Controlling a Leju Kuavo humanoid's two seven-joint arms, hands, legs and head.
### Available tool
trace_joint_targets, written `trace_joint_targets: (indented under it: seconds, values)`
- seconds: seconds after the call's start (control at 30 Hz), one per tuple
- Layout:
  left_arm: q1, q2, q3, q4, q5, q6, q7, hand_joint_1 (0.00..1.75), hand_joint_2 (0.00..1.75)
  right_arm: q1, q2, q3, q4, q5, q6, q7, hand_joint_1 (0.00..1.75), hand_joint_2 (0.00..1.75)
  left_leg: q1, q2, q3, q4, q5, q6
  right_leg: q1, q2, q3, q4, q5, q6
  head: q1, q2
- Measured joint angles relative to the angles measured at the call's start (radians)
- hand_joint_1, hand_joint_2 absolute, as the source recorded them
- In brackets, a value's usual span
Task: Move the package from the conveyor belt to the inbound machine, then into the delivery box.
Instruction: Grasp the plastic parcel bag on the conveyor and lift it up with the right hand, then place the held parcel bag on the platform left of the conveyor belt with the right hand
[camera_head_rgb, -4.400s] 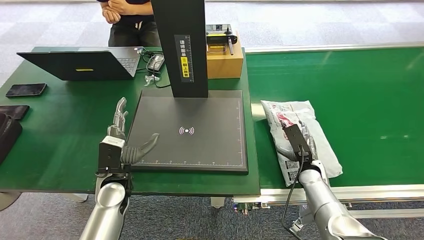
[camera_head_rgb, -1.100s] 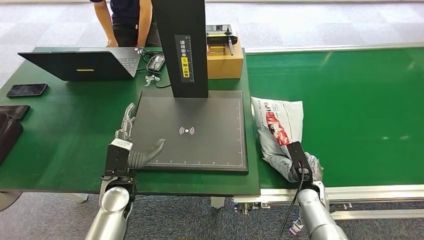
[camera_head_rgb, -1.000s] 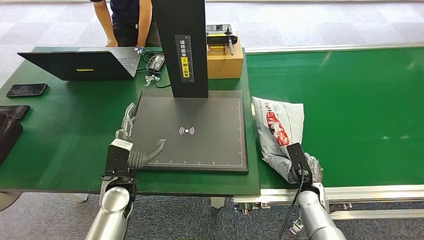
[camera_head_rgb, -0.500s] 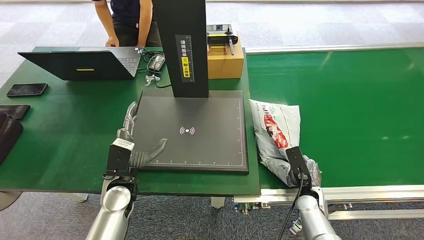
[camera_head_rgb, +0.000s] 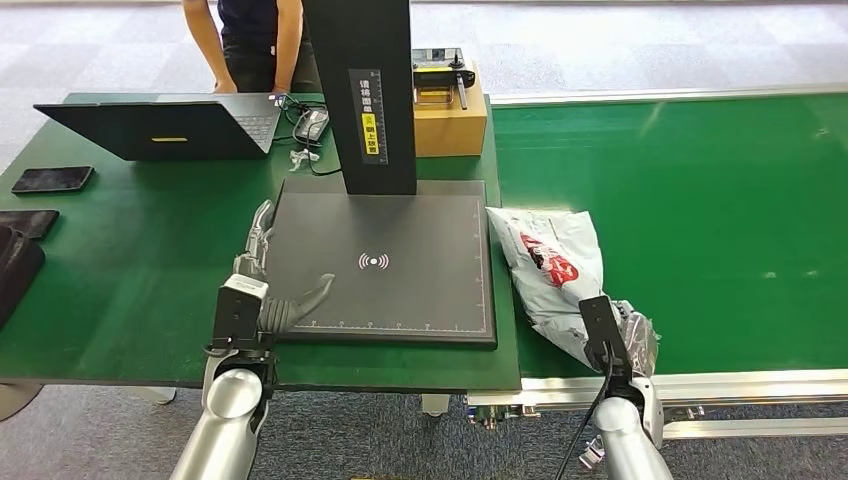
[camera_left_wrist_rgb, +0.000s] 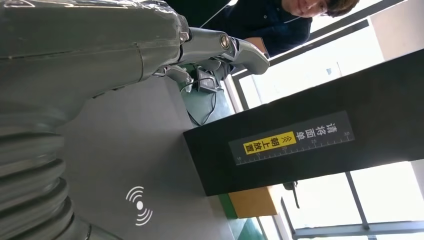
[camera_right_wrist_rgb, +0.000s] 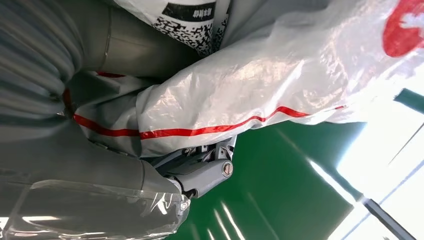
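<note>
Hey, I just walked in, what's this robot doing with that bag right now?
The robot's right hand grips the near end of a white plastic package lying on the green conveyor belt, right beside the dark scanner pad of the inbound machine. The package isn't on the pad yet. The left hand rests open at the pad's left edge, holding nothing. A person stands behind the table by a laptop.

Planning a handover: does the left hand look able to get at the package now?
Probably not: the left hand sits at the scanner pad's left edge, and the package lies beyond the right one, gripped by the right hand.
</note>
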Motion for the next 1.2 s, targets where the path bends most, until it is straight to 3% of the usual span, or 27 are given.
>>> trace_joint_targets:
  seconds: [0.27,0.53,0.73,0.93,1.2]
  values:
    - [-0.009,0.0,0.002,0.01,-0.009,-0.003,0.0,0.0,1.75,0.116,0.023,0.107,-0.337,0.118,-0.032,-0.006,1.75,1.75,0.0,0.0,-0.001,0.0,0.0,0.0,0.0,0.001,-0.002,0.0,0.0,0.0,0.0,0.0]
    - [-0.009,0.0,0.003,0.01,-0.016,-0.004,0.001,0.0,1.75,0.166,0.025,0.211,-0.511,0.161,-0.07,-0.011,1.75,1.75,0.0,0.001,-0.001,0.0,0.0,0.0,0.0,0.001,-0.002,0.0,0.0,0.0,0.0,0.0]
    - [-0.009,0.0,0.003,0.011,-0.009,0.005,-0.013,0.0,1.75,0.177,0.018,0.303,-0.571,0.159,-0.057,-0.03,1.75,1.75,0.0,0.001,-0.002,0.0,0.0,0.0,0.0,0.001,-0.002,0.0,0.0,0.0,0.0,0.0]
    - [-0.006,0.0,0.004,0.014,0.001,0.025,-0.029,0.0,1.75,0.161,0.001,0.423,-0.586,0.18,0.032,-0.037,1.75,1.75,0.0,0.001,-0.002,-0.001,0.0,0.0,0.0,0.001,-0.002,0.0,0.0,0.0,0.0,0.0]
    - [0.001,0.004,0.005,0.013,0.008,0.035,-0.036,0.0,1.75,0.036,-0.017,0.533,-0.462,0.184,0.159,-0.024,1.75,1.75,0.0,0.001,-0.003,-0.001,0.001,0.0,0.0,0.001,-0.002,0.0,0.0,0.0,0.0,0.0]
